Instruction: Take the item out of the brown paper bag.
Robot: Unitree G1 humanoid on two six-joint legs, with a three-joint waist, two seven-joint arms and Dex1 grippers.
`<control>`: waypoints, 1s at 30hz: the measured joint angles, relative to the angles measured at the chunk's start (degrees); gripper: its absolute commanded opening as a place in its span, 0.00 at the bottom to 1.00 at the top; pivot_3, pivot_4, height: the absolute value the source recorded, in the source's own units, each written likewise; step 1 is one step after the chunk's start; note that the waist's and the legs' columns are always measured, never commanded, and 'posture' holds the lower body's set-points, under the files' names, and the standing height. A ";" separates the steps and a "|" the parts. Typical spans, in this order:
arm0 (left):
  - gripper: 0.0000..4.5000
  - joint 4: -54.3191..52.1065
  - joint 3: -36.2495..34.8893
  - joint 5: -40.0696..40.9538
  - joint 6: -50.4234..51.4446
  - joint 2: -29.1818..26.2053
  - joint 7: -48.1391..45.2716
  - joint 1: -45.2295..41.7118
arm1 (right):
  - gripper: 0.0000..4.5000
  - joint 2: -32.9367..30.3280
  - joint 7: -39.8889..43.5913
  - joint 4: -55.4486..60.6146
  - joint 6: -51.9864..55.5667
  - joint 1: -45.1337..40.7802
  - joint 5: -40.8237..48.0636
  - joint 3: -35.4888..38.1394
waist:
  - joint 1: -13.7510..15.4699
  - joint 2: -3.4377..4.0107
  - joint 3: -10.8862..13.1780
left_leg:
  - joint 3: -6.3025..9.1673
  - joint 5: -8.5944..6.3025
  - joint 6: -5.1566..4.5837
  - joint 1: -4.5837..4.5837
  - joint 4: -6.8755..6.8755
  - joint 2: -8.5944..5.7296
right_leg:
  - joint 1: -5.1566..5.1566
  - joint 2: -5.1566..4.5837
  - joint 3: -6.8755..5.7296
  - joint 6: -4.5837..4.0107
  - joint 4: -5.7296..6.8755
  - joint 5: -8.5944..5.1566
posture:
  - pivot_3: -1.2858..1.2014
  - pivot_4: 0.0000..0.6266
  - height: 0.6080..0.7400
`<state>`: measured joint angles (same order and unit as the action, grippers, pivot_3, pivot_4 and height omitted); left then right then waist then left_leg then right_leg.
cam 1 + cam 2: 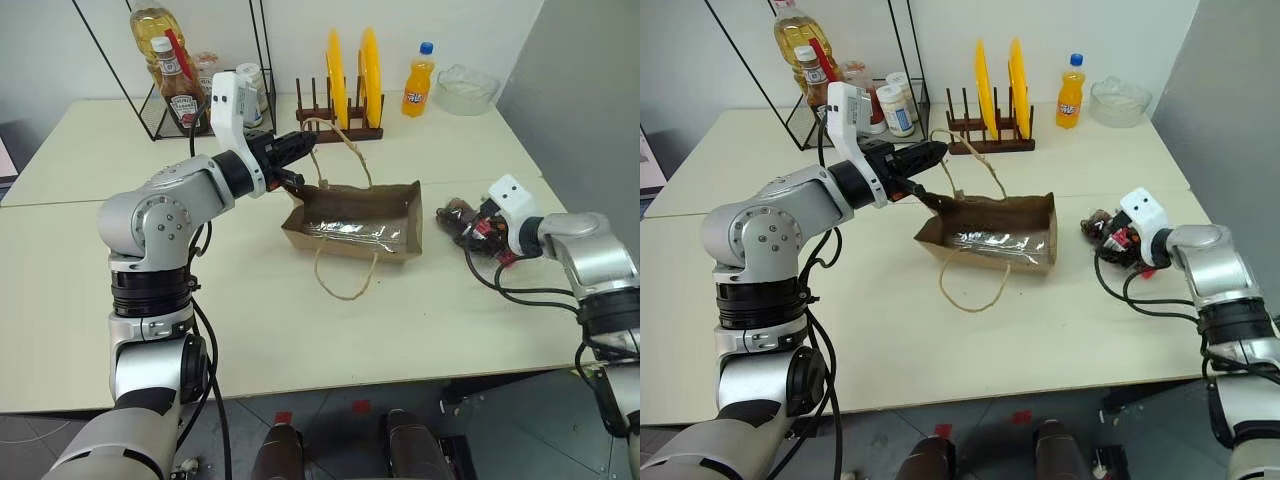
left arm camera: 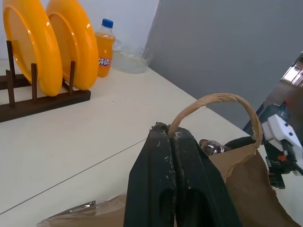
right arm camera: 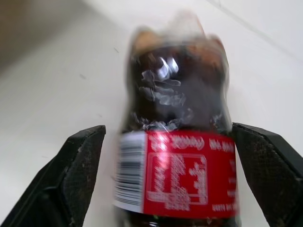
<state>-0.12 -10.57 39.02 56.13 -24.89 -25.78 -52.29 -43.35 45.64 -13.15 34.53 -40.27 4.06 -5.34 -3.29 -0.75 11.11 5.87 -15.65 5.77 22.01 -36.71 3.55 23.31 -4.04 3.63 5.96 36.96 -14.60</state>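
Head cameras: the cola bottle [image 1: 462,218] lies on its side on the pale bench [image 1: 300,320], out of the brown paper bag [image 1: 360,225] and just beside the bag's right end. The right gripper [image 1: 478,228] is down at the bottle, fingers spread to either side of it. The bottle's long axis runs roughly in line with that gripper, its base pointing toward the bag. The right arm is plainly the nearer one; the left gripper [image 1: 292,160] is well apart from the bottle, across the bag, clenched on a cord handle [image 1: 345,140] at the bag's far rim.

Left wrist camera: the left gripper [image 2: 174,142] is pinched tight on the tan loop handle [image 2: 218,101], which arches above the bag's rim [image 2: 246,175]. Beyond the rim a glint of the bottle [image 2: 210,146] and the right arm's white housing [image 2: 284,137] show, on the far side of the bag. An orange soda bottle [image 2: 105,47] and yellow plates [image 2: 47,45] in a wooden rack [image 2: 38,101] stand farther back and play no part.

Right wrist camera: the bottle [image 3: 182,156] lies between the two black fingers [image 3: 80,170], red label nearest and dark base leading away. A gap shows on each side of the label, so the right gripper reads as released, not squeezing. The task looks essentially done; any next move by this arm would be a straight pull back along the bottle's axis.
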 measured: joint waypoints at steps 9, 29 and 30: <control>0.13 7.95 2.38 -5.03 -7.89 2.70 -1.12 -1.64 | 1.00 4.58 -10.73 27.24 5.91 11.86 1.94 11.80 | 0.57 -0.08 -0.05 | 0.06 0.00 0.00 -0.01 -0.03 0.01 | -0.04 0.00 -0.05 0.00 0.01 0.00 | 0.52 0.24 1.00; 0.99 -4.76 -2.94 -10.11 -14.33 -5.72 -1.74 13.33 | 1.00 25.09 -29.74 48.96 1.73 37.98 0.46 7.82 | 0.03 0.03 -0.08 | 0.02 -0.01 -0.02 -0.14 0.08 0.03 | -0.03 0.01 0.04 -0.02 0.10 -0.01 | 0.52 0.24 1.00; 0.99 -6.69 -3.58 -11.22 -14.89 -6.69 -1.03 16.83 | 1.00 25.67 -30.35 49.03 1.17 39.28 0.28 7.73 | 0.09 0.03 -0.08 | 0.04 -0.01 -0.02 -0.11 0.08 0.03 | -0.03 0.01 0.03 -0.02 0.09 -0.01 | 0.52 0.24 1.00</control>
<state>-6.81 -14.15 27.80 41.24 -31.58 -26.81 -35.47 -17.69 15.29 35.88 35.69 -0.99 4.34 2.38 -3.20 -0.72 11.03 5.91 -15.66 5.76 21.90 -36.62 3.57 23.28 -4.03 3.66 5.94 37.05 -14.61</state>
